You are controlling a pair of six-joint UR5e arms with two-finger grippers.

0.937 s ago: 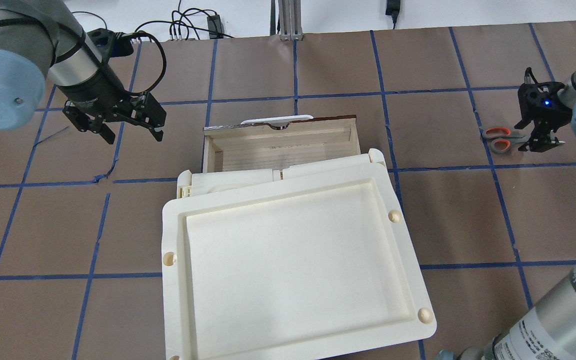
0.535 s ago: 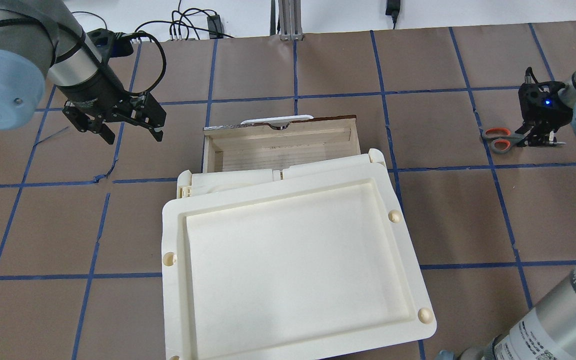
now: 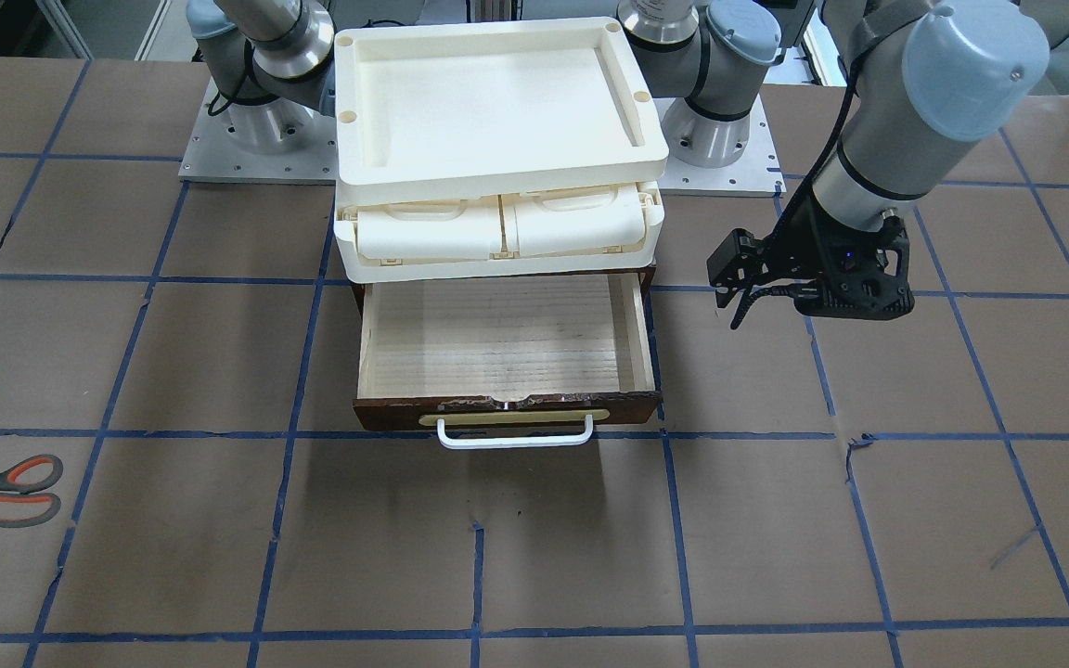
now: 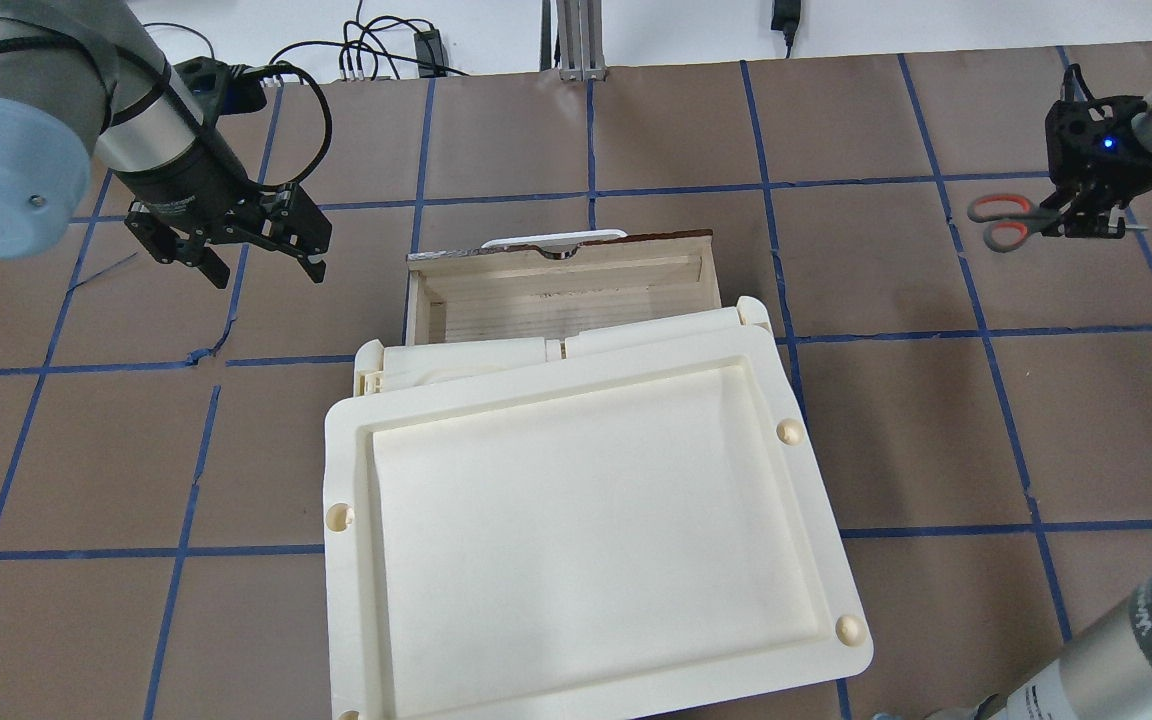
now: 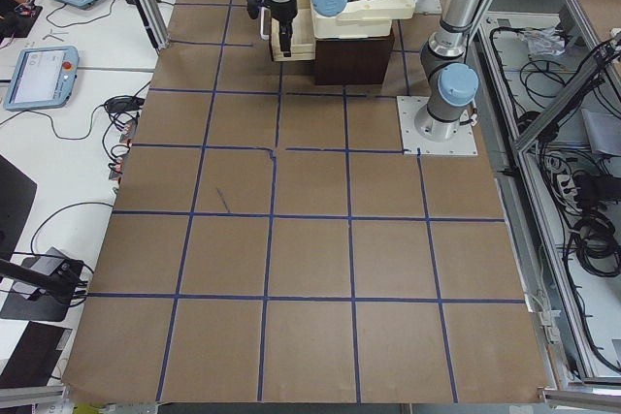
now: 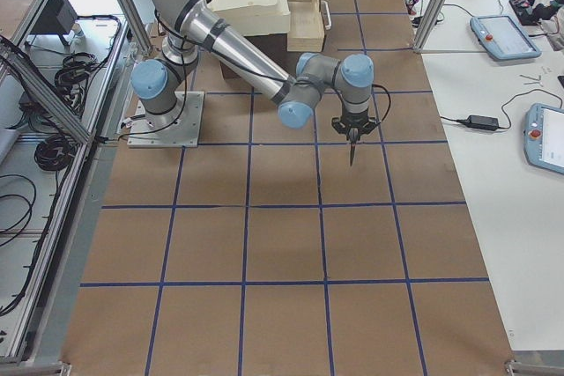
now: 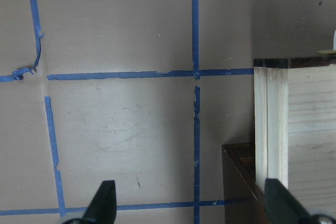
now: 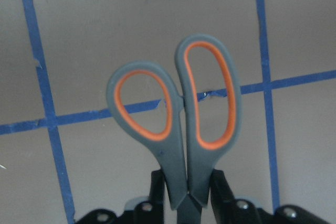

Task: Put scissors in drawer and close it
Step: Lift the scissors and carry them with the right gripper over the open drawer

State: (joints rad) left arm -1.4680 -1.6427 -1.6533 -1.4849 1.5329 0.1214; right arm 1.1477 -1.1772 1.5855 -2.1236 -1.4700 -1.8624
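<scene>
**Scissors [image 4: 1008, 220] gripped, drawer [image 3: 497, 343] standing open**

The right gripper [image 4: 1086, 212] is clamping the scissors at the neck of their grey handles, well off to the drawer's right. The drawer is sitting pulled out from under the cream tray [image 3: 497, 165], showing only bare wood inside. The left gripper [image 4: 266, 268] is hovering, spread wide, near the drawer's left front corner.

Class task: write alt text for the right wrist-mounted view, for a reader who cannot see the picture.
The robot's right hand grips a pair of scissors just below their handles, whose grey loops, lined in orange, fill the middle of the picture. Behind them is the brown table, crossed by blue tape lines.
</scene>
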